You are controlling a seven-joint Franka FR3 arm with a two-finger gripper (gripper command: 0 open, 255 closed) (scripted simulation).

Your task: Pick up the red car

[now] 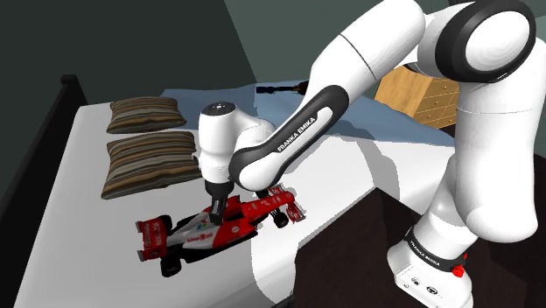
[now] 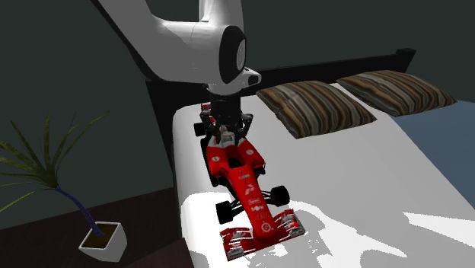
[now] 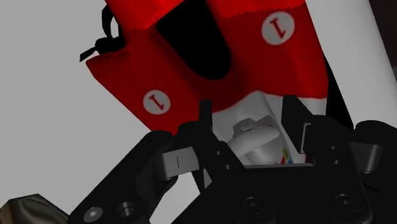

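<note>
White sheets cover the bed [image 1: 83, 188], with two striped pillows [image 1: 147, 163] at the upper left of the shoulder view. I see the red car [image 1: 203, 231] lying on the bed at that frame's lower centre, near the mattress edge. My end effector [image 1: 217, 206] sits on its middle, fingers [image 3: 294, 124] pinching the white cockpit section from both sides.

Arm arched over; hand [image 1: 216, 210] points down, clamped on red car [image 1: 188, 234].

Red-and-white racing car [image 1: 197, 232], upright on white bed [image 1: 87, 236], near edge.
</note>
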